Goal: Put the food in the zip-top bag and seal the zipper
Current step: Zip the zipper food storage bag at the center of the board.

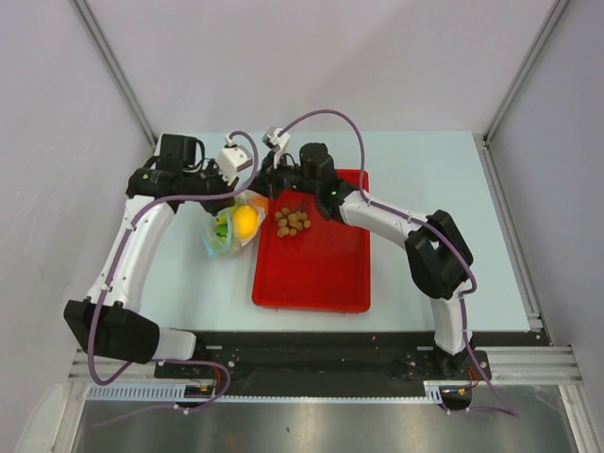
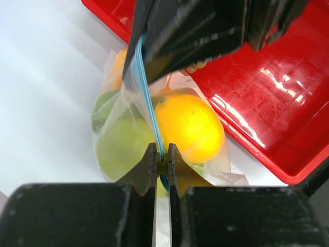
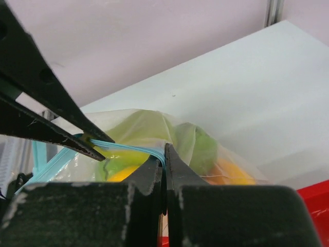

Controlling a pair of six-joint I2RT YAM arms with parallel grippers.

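closest in, my left end effector (image 2: 160,153) is clenched on the light-blue zipper strip (image 2: 145,85) of the clear floppy plastic zip-top bag (image 2: 110,123), two dark fingers pinching the strip edge-on. a little further along the same strip, my right end effector (image 3: 164,153) is clamped tight on it too, so the zipper runs in a straight line between the two grips. under the strip the bag bulges with food: a yellow-orange lemon (image 2: 187,126) on the side toward the tray, green round fruits (image 2: 123,149) on the other side, and an orange fruit (image 2: 119,64) partly hidden behind them. i cannot tell whether the bag's bottom rests on the table. the bag sits just beside the far left corner of the red rectangular plastic tray (image 1: 311,274). small brown nuts (image 1: 292,222) lie in a loose cluster in the tray's far left part, outside the bag. beyond, the pale table (image 1: 425,208) stretches back to the grey walls.
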